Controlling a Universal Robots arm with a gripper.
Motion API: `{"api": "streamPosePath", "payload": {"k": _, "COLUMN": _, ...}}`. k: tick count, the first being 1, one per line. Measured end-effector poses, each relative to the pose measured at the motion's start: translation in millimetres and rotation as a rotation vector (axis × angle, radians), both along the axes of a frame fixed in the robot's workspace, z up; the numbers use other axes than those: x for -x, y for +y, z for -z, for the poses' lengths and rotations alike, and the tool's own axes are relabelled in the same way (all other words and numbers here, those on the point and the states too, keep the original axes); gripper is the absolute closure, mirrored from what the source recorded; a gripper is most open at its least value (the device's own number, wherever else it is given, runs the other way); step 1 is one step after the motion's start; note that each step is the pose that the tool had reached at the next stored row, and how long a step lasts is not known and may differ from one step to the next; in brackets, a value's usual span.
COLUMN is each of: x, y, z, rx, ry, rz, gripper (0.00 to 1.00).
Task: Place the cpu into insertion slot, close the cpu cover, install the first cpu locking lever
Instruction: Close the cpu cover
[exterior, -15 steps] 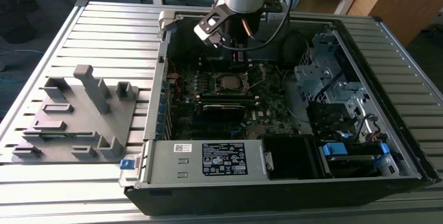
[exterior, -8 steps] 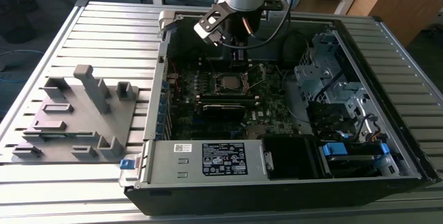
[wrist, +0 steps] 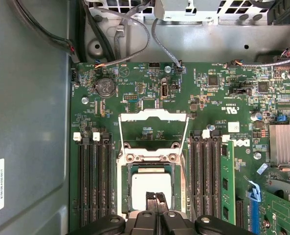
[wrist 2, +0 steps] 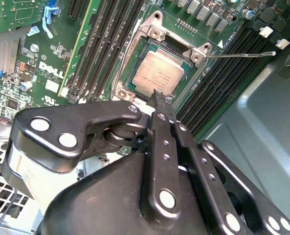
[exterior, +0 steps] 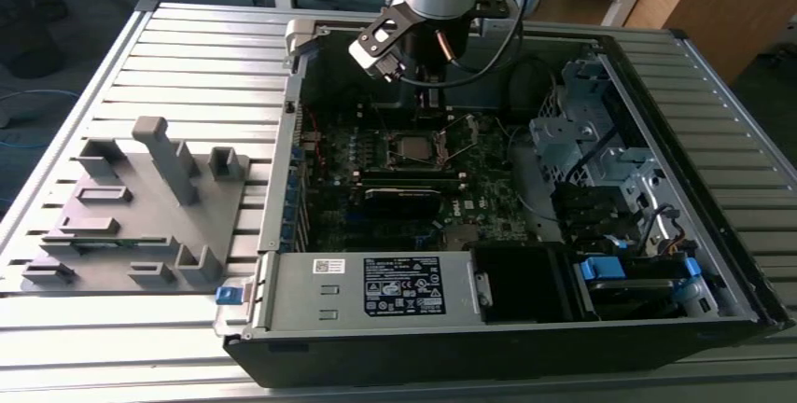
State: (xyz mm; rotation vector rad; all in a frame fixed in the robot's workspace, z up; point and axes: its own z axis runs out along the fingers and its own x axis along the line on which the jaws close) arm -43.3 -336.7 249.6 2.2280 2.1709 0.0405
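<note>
The cpu (wrist: 147,188) lies flat in the insertion slot (wrist: 124,188), its silver-grey top facing up; it also appears in the second wrist view as cpu (wrist 2: 157,73) and in the exterior view as cpu (exterior: 415,148). The cpu cover (wrist: 153,114), a silver frame with an open centre, is swung back on its hinge, away from the chip. My gripper (wrist: 156,198) is shut with nothing between its fingers, and the tips hang just over the cpu's near edge, as gripper (wrist 2: 159,104) also shows. In the exterior view the gripper (exterior: 428,95) hangs above the socket. A thin wire locking lever (wrist 2: 242,54) sticks out sideways, unlatched.
Memory slots (wrist: 93,181) flank the socket on both sides, with a finned heatsink (wrist: 284,143) beyond them. The open computer case (exterior: 697,263) has tall walls, a drive cage (exterior: 585,142) and cables. A grey fixture block (exterior: 137,207) stands on the slatted table at the exterior view's left.
</note>
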Motion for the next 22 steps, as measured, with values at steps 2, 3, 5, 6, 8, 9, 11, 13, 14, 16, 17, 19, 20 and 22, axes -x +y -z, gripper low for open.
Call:
{"api": "streamPosePath", "payload": {"k": 2, "x": -0.1, "y": 0.0, "z": 0.0, "rx": 0.0001, "ry": 0.0, "rz": 0.0, "gripper": 0.9}}
{"api": "streamPosePath", "payload": {"k": 3, "x": -0.4, "y": 0.0, "z": -0.1, "rx": 0.0001, "ry": 0.0001, "rz": 0.0, "gripper": 0.9}}
{"api": "streamPosePath", "payload": {"k": 5, "x": -1.8, "y": 0.0, "z": -0.1, "rx": 0.0002, "ry": 0.0001, "rz": 0.0, "gripper": 0.9}}
{"api": "streamPosePath", "payload": {"k": 6, "x": -2.9, "y": 0.0, "z": 0.0, "rx": 0.0001, "ry": 0.0001, "rz": 0.0, "gripper": 0.9}}
{"api": "streamPosePath", "payload": {"k": 8, "x": -4.3, "y": 0.0, "z": 0.0, "rx": 0.0, "ry": 0.0, "rz": 0.0, "gripper": 0.9}}
{"api": "streamPosePath", "payload": {"k": 9, "x": -4.4, "y": 0.0, "z": 0.0, "rx": 0.0, "ry": 0.0, "rz": 0.0, "gripper": 0.9}}
{"api": "streamPosePath", "payload": {"k": 11, "x": -5.2, "y": 0.0, "z": -1.0, "rx": 0.0, "ry": 0.0, "rz": 0.0, "gripper": 0.9}}
{"api": "streamPosePath", "payload": {"k": 13, "x": -5.2, "y": 0.0, "z": -1.0, "rx": 0.0, "ry": 0.0, "rz": 0.0, "gripper": 0.9}}
{"api": "streamPosePath", "payload": {"k": 14, "x": -5.4, "y": 0.0, "z": -1.0, "rx": 0.0, "ry": 0.0, "rz": 0.0, "gripper": 0.9}}
{"api": "streamPosePath", "payload": {"k": 16, "x": -6.0, "y": 0.0, "z": -1.0, "rx": 0.0, "ry": 0.0, "rz": 0.0, "gripper": 0.9}}
{"api": "streamPosePath", "payload": {"k": 17, "x": -6.5, "y": 0.0, "z": -0.9, "rx": 0.0, "ry": 0.0, "rz": 0.0, "gripper": 0.9}}
{"api": "streamPosePath", "payload": {"k": 19, "x": -7.8, "y": 0.0, "z": -0.9, "rx": 0.0, "ry": 0.0, "rz": 0.0, "gripper": 0.9}}
{"api": "streamPosePath", "payload": {"k": 20, "x": -8.4, "y": 0.0, "z": -0.9, "rx": 0.0, "ry": 0.0, "rz": 0.0, "gripper": 0.9}}
{"api": "streamPosePath", "payload": {"k": 22, "x": -9.8, "y": 0.0, "z": -0.8, "rx": -0.0001, "ry": 0.0, "rz": 0.0, "gripper": 0.9}}
